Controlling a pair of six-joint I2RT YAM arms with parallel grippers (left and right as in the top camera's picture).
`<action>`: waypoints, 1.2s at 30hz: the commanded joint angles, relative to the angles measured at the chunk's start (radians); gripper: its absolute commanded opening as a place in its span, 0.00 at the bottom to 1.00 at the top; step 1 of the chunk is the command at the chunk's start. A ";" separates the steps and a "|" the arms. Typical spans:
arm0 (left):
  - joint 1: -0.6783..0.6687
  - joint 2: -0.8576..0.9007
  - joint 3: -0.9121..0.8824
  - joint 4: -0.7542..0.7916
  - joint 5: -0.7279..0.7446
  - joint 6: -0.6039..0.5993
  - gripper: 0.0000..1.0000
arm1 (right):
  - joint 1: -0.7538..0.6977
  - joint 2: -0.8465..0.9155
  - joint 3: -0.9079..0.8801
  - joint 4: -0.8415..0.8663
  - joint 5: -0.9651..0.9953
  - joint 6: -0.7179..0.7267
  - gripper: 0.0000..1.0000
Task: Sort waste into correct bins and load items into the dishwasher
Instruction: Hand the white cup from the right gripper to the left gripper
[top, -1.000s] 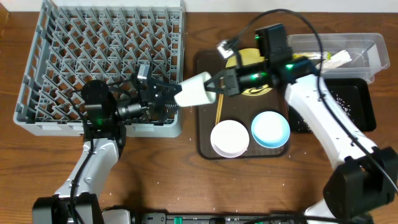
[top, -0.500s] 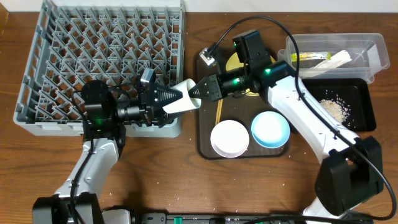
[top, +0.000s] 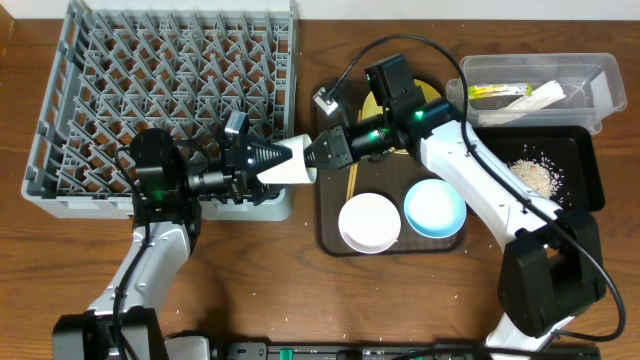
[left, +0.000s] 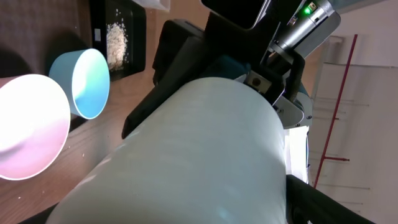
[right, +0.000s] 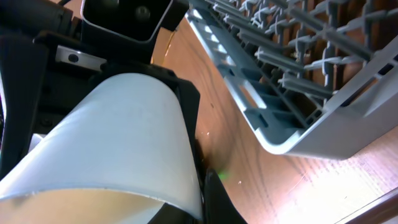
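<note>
The small white cup (top: 292, 163) hangs on its side in the air between the dishwasher rack (top: 160, 90) and the brown tray (top: 330, 235). My right gripper (top: 322, 153) is shut on the cup's rim; one finger (right: 217, 199) presses the cup (right: 118, 143) wall from outside. My left gripper (top: 270, 162) has its jaws around the cup's base end. The cup (left: 199, 155) fills the left wrist view, so I cannot see whether those jaws grip it. On the tray are the white bowl (top: 369, 222), the blue bowl (top: 435, 208), the chopsticks (top: 351, 180) and the yellow plate (top: 418, 97), partly under the arm.
The clear tub (top: 590, 75) at the back right holds the green-and-yellow wrapper (top: 495, 92) and the paper strip (top: 548, 93). The black tray (top: 585, 170) in front of it holds rice scraps (top: 535, 177). The rack's near corner (right: 298, 130) lies just beside the cup.
The right arm has carried the cup leftwards off the tray into the left gripper's jaws. The left jaws have narrowed around the cup. The left arm has hardly moved.
</note>
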 joint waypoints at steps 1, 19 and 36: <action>-0.009 -0.011 0.013 0.021 -0.032 0.009 0.80 | 0.035 0.038 -0.012 -0.042 0.064 -0.058 0.01; -0.009 -0.011 0.013 0.021 -0.042 0.014 0.84 | -0.009 0.038 -0.012 -0.122 0.028 -0.144 0.01; -0.009 -0.011 0.013 0.021 0.027 0.055 0.73 | -0.037 0.039 -0.012 -0.129 0.012 -0.249 0.01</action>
